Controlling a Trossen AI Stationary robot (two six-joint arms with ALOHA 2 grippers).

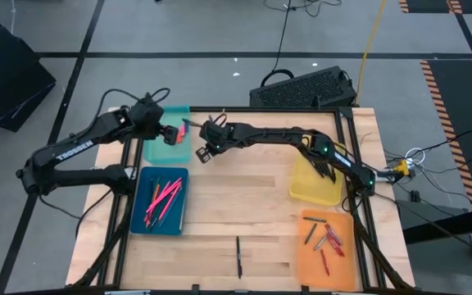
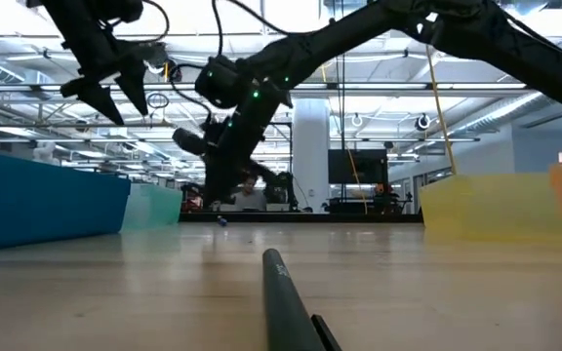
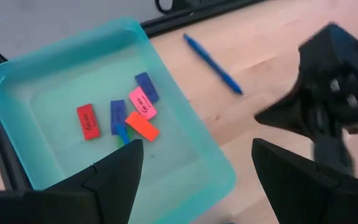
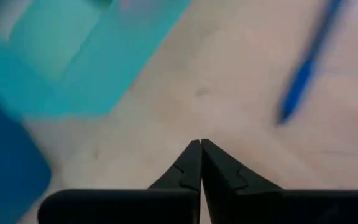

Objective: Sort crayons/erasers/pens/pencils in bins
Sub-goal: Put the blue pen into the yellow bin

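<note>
Fingertips of the right gripper [image 4: 199,163] are pressed together with nothing between them, hanging above bare wood of the table [image 1: 236,209] just beside the teal bin [image 1: 158,151]. A blue pen [image 4: 307,70] lies on the wood near those tips, apart from them. The right arm reaches across from the table's right side, passing over the yellow bin [image 1: 318,190].

The left gripper [image 3: 194,171] is spread wide and empty, held above the teal bin. That bin holds the erasers [image 3: 126,116]: red, blue, pink and orange blocks clustered together.

The dark blue bin [image 1: 139,215] contains long pink and dark sticks. The orange bin [image 1: 314,266] contains the crayons [image 1: 326,238]. A black pen [image 1: 238,256] lies alone on the wood near the table's front edge, between the dark blue and orange bins.
</note>
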